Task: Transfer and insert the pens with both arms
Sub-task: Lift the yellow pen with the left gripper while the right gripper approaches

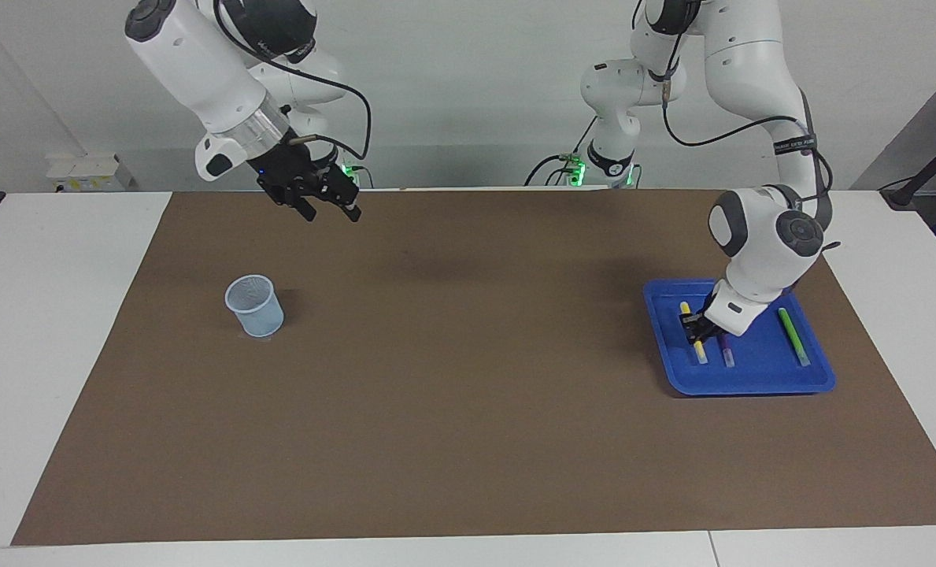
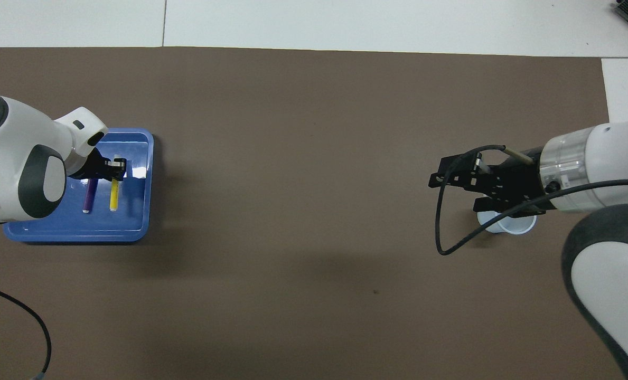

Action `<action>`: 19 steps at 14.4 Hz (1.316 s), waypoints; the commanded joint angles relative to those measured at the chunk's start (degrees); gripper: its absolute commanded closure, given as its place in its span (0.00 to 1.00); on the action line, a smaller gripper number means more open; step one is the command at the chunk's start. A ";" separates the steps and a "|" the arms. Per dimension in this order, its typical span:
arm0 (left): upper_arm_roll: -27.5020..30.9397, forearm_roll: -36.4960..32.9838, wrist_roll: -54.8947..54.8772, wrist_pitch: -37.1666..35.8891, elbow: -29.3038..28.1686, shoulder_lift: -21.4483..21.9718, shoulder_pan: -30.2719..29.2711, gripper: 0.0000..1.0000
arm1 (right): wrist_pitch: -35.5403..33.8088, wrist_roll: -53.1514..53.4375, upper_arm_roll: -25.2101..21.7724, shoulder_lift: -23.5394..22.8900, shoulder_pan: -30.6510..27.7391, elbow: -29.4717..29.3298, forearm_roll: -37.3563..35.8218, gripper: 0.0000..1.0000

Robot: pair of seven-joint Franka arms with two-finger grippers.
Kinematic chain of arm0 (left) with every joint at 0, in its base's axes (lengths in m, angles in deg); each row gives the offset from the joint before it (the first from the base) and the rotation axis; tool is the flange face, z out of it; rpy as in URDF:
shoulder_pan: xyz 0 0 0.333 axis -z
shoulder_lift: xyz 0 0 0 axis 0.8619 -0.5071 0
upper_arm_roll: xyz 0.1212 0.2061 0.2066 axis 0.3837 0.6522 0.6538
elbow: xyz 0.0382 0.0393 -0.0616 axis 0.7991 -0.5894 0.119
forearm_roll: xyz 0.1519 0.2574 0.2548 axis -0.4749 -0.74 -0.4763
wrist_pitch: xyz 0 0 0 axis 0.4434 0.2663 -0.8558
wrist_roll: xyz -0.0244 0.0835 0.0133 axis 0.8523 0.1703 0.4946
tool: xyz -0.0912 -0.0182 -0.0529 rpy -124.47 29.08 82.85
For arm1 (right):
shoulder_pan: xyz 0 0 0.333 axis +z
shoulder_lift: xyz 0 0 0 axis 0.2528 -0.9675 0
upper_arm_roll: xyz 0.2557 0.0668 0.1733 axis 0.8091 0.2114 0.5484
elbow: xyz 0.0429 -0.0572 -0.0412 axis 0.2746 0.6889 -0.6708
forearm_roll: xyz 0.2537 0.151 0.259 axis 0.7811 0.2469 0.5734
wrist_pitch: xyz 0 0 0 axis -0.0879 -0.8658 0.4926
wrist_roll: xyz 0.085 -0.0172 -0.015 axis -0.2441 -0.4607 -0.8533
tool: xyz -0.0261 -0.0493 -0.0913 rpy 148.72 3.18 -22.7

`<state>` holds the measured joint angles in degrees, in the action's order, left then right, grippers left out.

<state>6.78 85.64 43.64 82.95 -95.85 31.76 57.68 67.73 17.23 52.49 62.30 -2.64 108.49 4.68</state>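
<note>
Where the facing view looks across the table, we see the left gripper (image 1: 695, 329) clamped on the yellow pen (image 1: 693, 343) in the blue tray (image 1: 751, 382) (at the left arm's end), the purple pen (image 1: 726, 352) just beside it and the green pen (image 1: 793, 336) apart. The right gripper (image 1: 327, 211) hangs open above the brown mat (image 1: 468, 409).

From overhead, we find the right gripper (image 2: 453, 179) covering part of the cup (image 2: 506, 221), and the left gripper (image 2: 114, 168) pinching the yellow pen (image 2: 114, 196).

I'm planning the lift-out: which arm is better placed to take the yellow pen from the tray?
Left. Its pincer is shut on the yellow pen in the blue tray; the right pincer hangs open over the mat.
</note>
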 commanded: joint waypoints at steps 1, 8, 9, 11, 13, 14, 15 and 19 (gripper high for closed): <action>0.07 1.86 2.66 -5.75 2.11 2.55 0.45 1.00 | 7.11 5.25 -0.12 2.01 2.58 5.46 3.41 0.00; -0.81 12.31 26.19 -12.79 2.99 8.61 1.68 1.00 | 15.83 8.32 -0.04 1.22 5.57 8.02 11.94 0.00; -0.81 13.28 30.14 -14.36 2.82 9.31 2.55 1.00 | 16.97 9.64 -0.04 1.22 5.66 8.02 12.99 0.00; -0.81 14.69 39.02 -16.13 2.38 10.55 4.13 1.00 | 20.65 13.06 -0.04 0.61 7.76 8.20 14.93 0.00; -0.81 17.84 47.54 -16.66 2.29 11.34 5.63 1.00 | 24.96 17.37 -0.04 -0.19 11.27 8.29 15.20 0.00; -0.81 20.21 52.20 -16.67 2.20 11.69 6.07 1.00 | 25.76 18.34 -0.04 -0.37 12.42 8.29 15.20 0.00; -0.81 22.58 56.33 -16.75 1.85 12.22 6.16 1.00 | 26.11 19.22 -0.04 -0.80 14.60 8.29 15.20 0.00; -0.81 32.08 64.98 -16.66 -1.49 15.47 6.51 1.00 | 32.77 19.32 -0.04 -3.70 20.24 8.81 15.28 0.00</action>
<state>5.19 113.70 105.00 66.89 -93.67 43.71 63.73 96.46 36.69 52.73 60.12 15.31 116.67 18.61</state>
